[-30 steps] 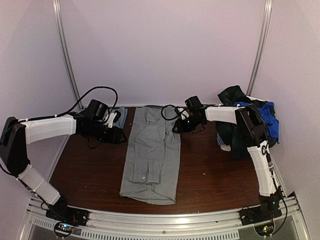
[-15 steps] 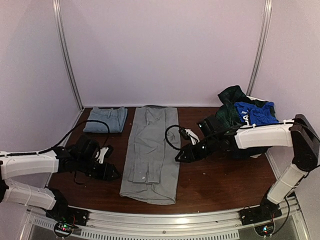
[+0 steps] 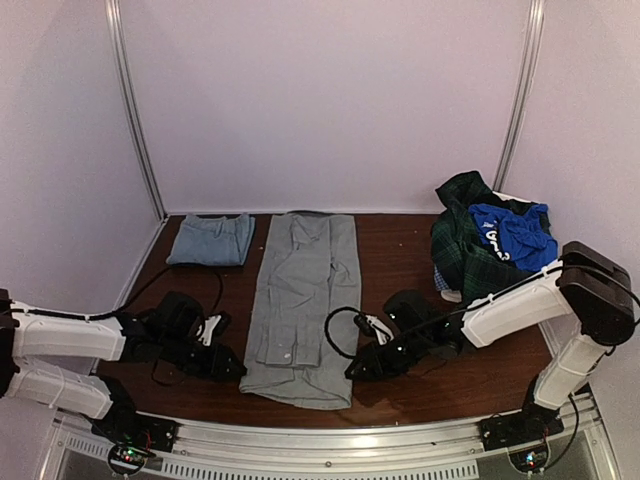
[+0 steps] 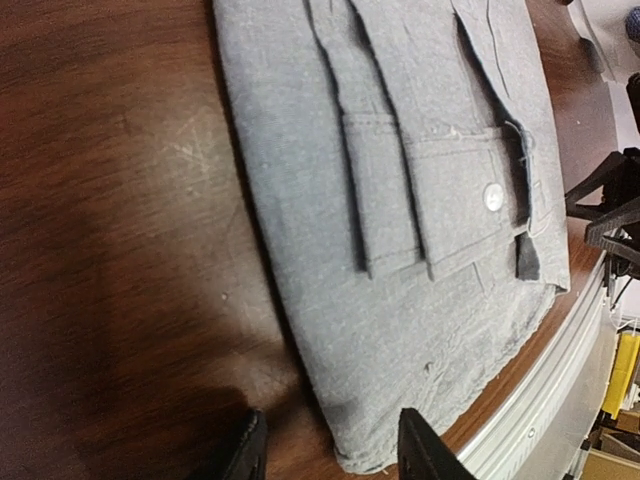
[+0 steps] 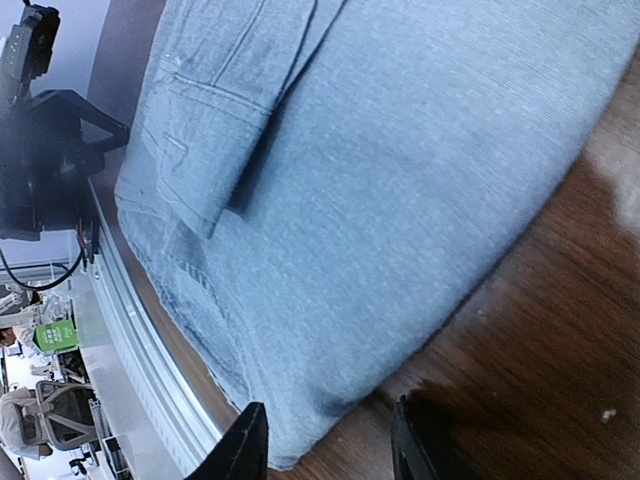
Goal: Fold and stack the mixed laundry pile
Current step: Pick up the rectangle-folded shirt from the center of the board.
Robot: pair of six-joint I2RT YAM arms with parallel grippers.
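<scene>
The left hand [image 4: 335, 455] is low over the desk [image 3: 400, 260] with its jaws standing apart, open and holding nothing; the near left corner of the grey shirt [image 3: 305, 300] lies in the gap between them. The right hand [image 5: 325, 440] mirrors it at the near right corner, likewise open and empty, with the hem just inside its reach. The shirt lies flat in a long strip down the middle of the desk, sleeves folded inward, one buttoned cuff [image 4: 492, 196] on top near the hem. That hem sits close to the metal rail [image 3: 330, 440] at the desk's near edge. The mixed laundry pile [image 3: 490, 245] is heaped at the far right corner, well apart from both hands, and a folded blue-grey garment [image 3: 210, 240] rests at the far left.

The likely trouble is a shallow pinch. If either hand catches only the top layer, the sleeves may slide out and the fold may open. Uneven lifts would skew the crease, and a low approach could scrape the desk.
</scene>
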